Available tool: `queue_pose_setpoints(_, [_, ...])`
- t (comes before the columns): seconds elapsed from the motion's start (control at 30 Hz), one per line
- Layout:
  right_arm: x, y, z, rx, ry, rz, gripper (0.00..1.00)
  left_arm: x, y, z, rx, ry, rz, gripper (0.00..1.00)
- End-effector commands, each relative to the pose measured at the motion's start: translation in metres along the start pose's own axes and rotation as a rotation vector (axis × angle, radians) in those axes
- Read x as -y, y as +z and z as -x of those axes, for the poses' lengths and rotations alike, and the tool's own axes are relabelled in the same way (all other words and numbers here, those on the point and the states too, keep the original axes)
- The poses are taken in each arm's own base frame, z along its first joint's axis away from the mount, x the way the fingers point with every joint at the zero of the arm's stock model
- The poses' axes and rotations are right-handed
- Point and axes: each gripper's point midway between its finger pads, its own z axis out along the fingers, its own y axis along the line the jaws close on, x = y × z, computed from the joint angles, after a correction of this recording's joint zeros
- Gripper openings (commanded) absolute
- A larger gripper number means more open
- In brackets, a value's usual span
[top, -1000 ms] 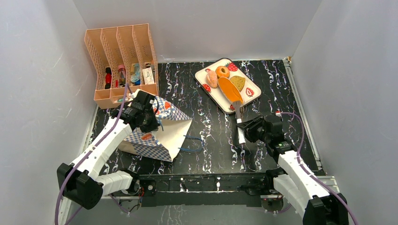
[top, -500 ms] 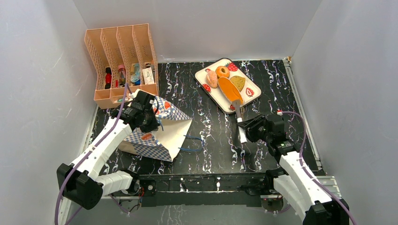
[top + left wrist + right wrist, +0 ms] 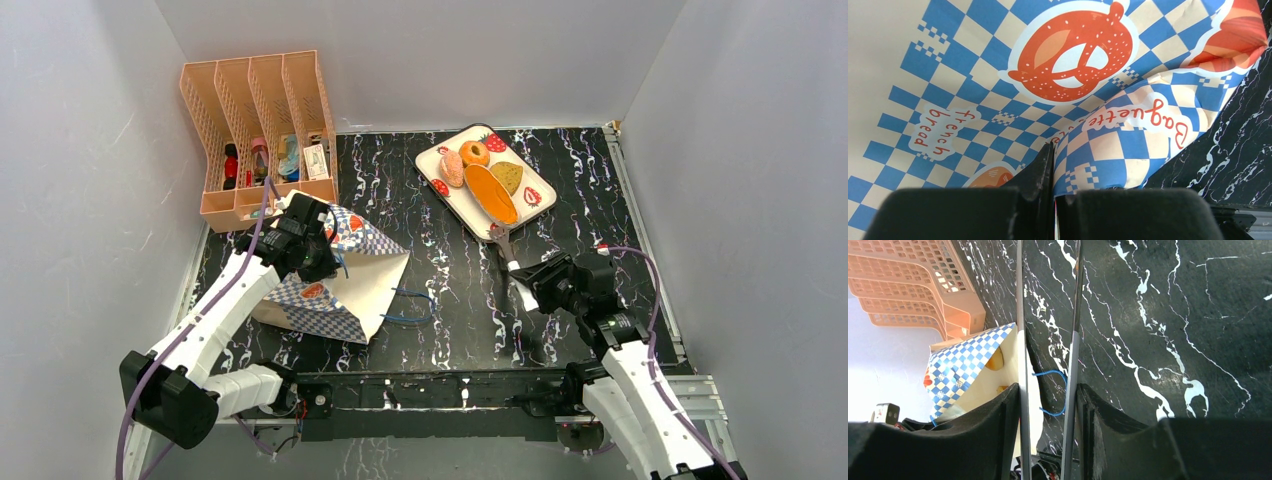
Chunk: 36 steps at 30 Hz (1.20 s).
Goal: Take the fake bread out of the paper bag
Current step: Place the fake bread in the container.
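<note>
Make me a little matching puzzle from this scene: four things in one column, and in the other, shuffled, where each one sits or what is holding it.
Things
1. paper bag
2. long orange loaf
3. tongs
4. file rack

Places
A. lying on the strawberry tray
B. standing at the far left corner of the table
C. pinched by the left gripper
D. held in the right gripper

Pairs: 1-C, 2-A, 3-D, 4-B
</note>
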Motion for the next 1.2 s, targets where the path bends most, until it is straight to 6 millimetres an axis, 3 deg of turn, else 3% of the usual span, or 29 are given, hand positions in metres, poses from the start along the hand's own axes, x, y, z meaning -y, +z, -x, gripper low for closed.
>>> queue_pose_setpoints(0.0, [-0.035,-0.019,0.009,0.033,-0.040,0.094,0.39,-0.002,-0.009,0.001,0.013,0.006,-0.013,0.00])
queue_pose_setpoints(0.17, [-0.037,-0.026,0.006,0.024,-0.061,0.102,0.37,-0.004,-0.013,0.002,0.028,0.022,-0.020,0.00])
queue_pose_setpoints(0.63, [-0.058,-0.056,-0.021,-0.136,-0.306,0.195,0.34,0.020,-0.011,-0.011,-0.004,0.148,-0.205,0.00])
queue_pose_setpoints(0.87, [-0.069,-0.065,-0.037,-0.236,-0.390,0.237,0.31,0.029,-0.010,-0.003,-0.008,0.183,-0.223,0.00])
queue_pose_setpoints(1.17, [-0.067,-0.066,-0.067,-0.400,-0.482,0.265,0.30,0.037,-0.007,0.002,0.010,0.172,-0.248,0.00])
